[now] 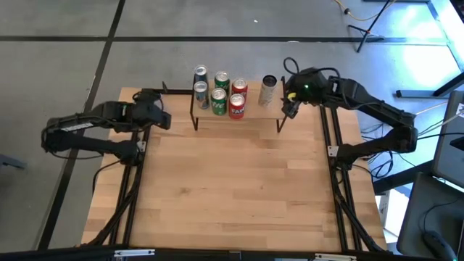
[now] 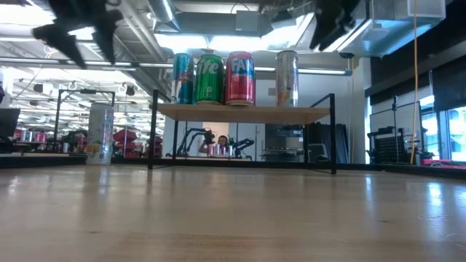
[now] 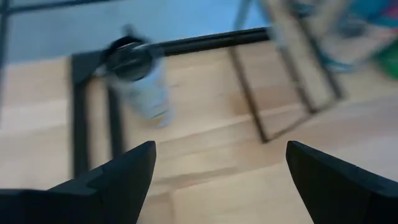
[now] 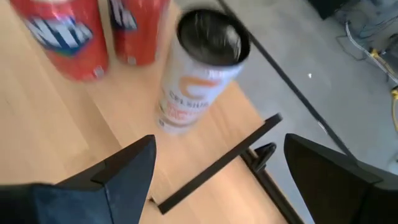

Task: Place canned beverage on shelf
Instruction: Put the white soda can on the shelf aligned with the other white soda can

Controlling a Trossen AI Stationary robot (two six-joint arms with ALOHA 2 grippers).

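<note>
Grey tiled floor (image 1: 58,65), exposed ceiling ducts (image 2: 211,22), bright windows (image 2: 448,135)

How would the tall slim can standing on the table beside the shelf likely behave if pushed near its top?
The can is tall and narrow-based, so it would probably tip. Once down, its round body would likely roll.

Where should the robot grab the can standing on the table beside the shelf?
Probably around the middle of its round body. The can stands upright, clear of the shelf, so the open left hand could slide in level from the side away from it. The right hand waits by the shelf.
</note>
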